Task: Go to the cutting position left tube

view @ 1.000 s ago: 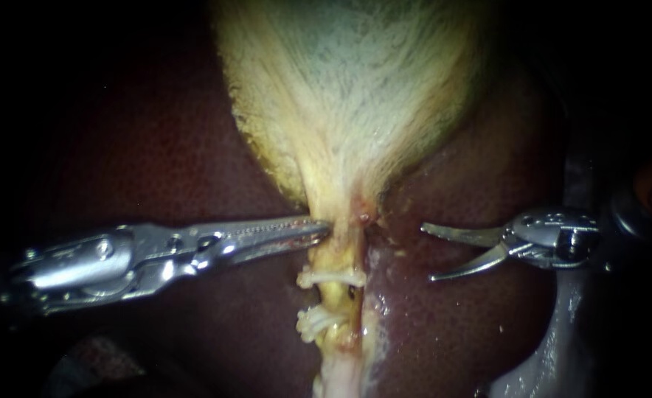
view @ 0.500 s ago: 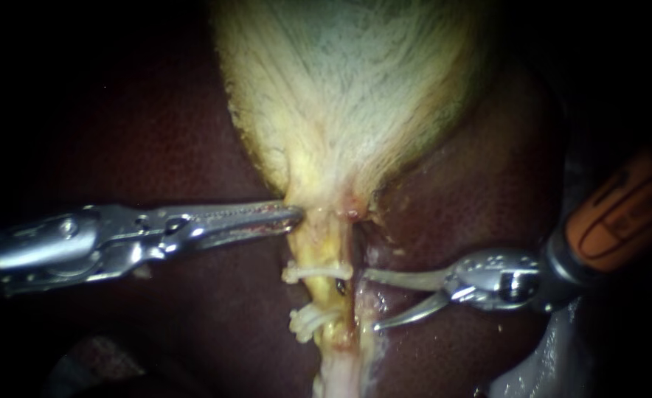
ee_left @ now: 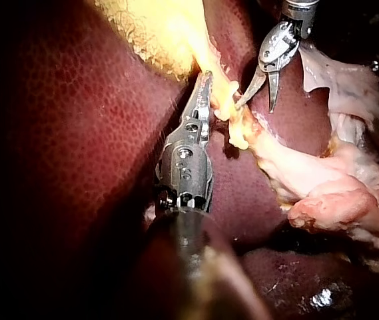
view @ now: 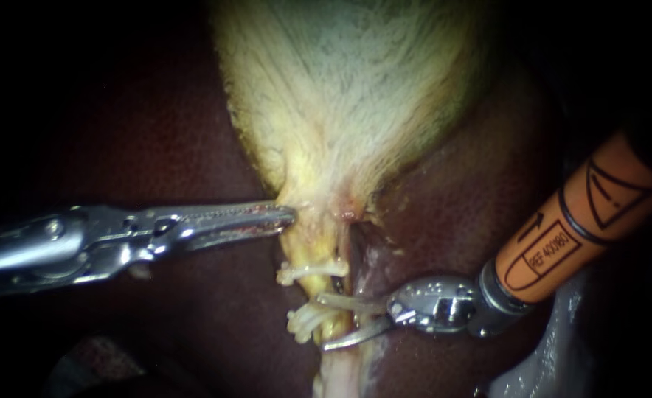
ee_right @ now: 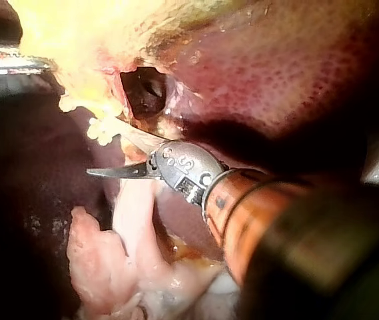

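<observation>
The right instrument (view: 321,321) holds its curved blade jaws wide apart at the pale yellow tube (view: 327,289), the upper jaw between the upper white clip (view: 307,270) and the lower white clip (view: 304,322), the lower jaw below both. The left instrument (view: 289,215), jaws closed on yellow tissue under the pale gallbladder (view: 355,96), steadies the tube. I judge the blades should rise until both straddle the tube between the clips, touching neither.

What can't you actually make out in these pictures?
- Endoscope view: what sits between the right instrument's open blades; the lower clip and yellow tissue crowd it.
- Left wrist view: the left instrument's tip, pressed into yellow tissue.
- Right wrist view: the liver under the right instrument, hidden by its orange shaft.
- Endoscope view: the tube's lower end, cut off by the edge.
</observation>
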`<state>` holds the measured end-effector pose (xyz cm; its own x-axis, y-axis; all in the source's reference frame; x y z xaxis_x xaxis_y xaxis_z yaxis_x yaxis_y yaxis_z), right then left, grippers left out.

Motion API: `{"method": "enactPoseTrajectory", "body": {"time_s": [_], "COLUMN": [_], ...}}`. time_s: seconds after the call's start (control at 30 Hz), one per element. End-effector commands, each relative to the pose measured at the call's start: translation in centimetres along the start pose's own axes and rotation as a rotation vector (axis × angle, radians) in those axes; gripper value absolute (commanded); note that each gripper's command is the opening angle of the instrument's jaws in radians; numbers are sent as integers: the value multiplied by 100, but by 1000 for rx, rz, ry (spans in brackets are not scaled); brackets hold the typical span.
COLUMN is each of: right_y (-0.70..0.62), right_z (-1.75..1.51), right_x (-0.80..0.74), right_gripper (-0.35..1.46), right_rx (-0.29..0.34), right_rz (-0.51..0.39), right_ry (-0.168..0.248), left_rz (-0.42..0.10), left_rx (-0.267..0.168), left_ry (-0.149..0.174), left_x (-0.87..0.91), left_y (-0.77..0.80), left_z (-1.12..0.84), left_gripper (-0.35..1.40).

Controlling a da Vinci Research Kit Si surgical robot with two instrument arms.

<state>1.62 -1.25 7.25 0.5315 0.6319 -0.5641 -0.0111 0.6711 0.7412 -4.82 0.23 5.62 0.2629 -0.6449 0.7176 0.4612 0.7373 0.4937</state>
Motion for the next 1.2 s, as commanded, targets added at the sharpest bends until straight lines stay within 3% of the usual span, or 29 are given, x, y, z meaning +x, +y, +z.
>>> {"method": "enactPoseTrajectory", "body": {"time_s": [0.03,0.4,0.77,0.9,1.2], "right_y": [2,8,-4,-2,7], "right_z": [0,6,30,42,62], "right_x": [0,4,15,23,35], "right_gripper": [120,120,116,116,116], "right_rx": [-3,-16,23,29,27], "right_rz": [0,3,0,-4,1], "right_ry": [-2,0,-3,-2,12], "left_rz": [1,1,2,3,4], "left_rx": [-1,-3,-1,4,7], "left_ry": [-4,-13,-14,-14,-14], "left_x": [-1,-6,1,3,2], "left_y": [-3,-24,-9,-10,-17], "left_z": [-2,-19,7,16,18], "left_gripper": [-10,-10,-10,-10,-10]}}
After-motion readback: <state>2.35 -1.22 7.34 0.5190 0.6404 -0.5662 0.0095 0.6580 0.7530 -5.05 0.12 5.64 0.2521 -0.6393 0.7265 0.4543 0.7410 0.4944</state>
